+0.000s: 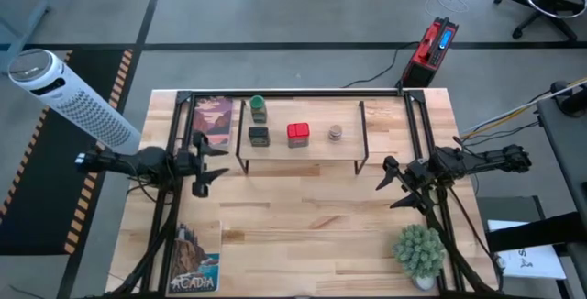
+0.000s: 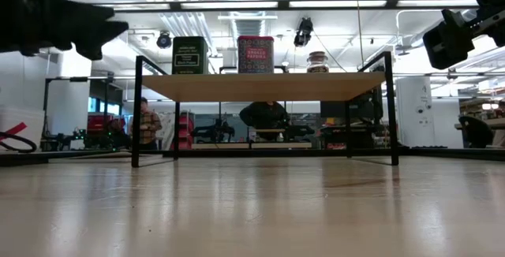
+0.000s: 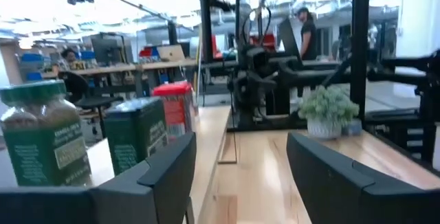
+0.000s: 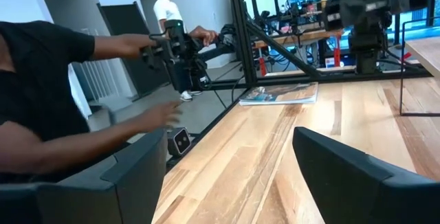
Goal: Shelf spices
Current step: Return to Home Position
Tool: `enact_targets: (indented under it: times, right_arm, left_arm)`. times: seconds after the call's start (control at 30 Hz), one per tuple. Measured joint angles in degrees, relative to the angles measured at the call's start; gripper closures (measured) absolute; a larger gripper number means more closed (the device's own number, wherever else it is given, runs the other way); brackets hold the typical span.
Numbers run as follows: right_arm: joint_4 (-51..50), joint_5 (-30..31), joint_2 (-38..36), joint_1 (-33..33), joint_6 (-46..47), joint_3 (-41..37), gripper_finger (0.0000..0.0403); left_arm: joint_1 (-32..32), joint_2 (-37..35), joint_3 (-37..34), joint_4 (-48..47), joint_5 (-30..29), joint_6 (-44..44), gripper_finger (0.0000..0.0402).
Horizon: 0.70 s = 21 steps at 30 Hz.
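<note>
High view, straight down: at the far middle of the desk (image 1: 312, 216), the shelf (image 1: 316, 150), with all four spices on its board. At the left end, the green-lidded jar (image 1: 259, 108) toward the back and the dark olive tin (image 1: 259, 136) just in front of it. Near the middle, the red tin (image 1: 298, 134); further right and apart from it, the tiny round jar (image 1: 336, 133). All upright, none touching a tool.

Off the shelf's left end, the left tool (image 1: 223, 161), up above the desk, spread wide and holding nothing. Off the right end, the right tool (image 1: 385, 186), likewise gaping and empty. Both pointed toward each other, clear of the shelf.

Left wrist view: between two fingers (image 3: 168, 172) set well apart, bare desk and the shelf's edge and leg. Right wrist view: the same wide gap between fingers (image 4: 137, 176), nothing in it; beside the desk, a person's dark-sleeved arm (image 4: 41, 121) with a blurred hand.

Low view: dark olive tin, red tin and tiny round jar on the board, green-lidded jar hidden behind the dark olive tin.

Elsewhere on the desk: one picture book (image 1: 213, 116) by the shelf's left legs, another (image 1: 194, 258) at the near left corner, a potted plant (image 1: 419, 251) at the near right.
</note>
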Motion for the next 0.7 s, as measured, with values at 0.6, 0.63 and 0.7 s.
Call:
enact_targets:
  times: [0.6, 0.63, 0.7]
  right_arm:
    - [0.0, 0.0, 0.3, 0.0, 0.0, 0.0, 0.0143]
    - [0.0, 0.0, 0.3, 0.0, 0.0, 0.0, 0.0144]
    - [0.0, 0.0, 0.3, 0.0, 0.0, 0.0, 0.0144]
  left_arm:
    - [0.0, 2.3, 0.4, 0.6, 0.1, 0.0, 0.018]
    - [0.0, 2.7, 0.4, 0.6, 0.1, 0.0, 0.0178]
    - [0.0, 3.4, 0.5, 0.5, 0.1, 0.0, 0.0175]
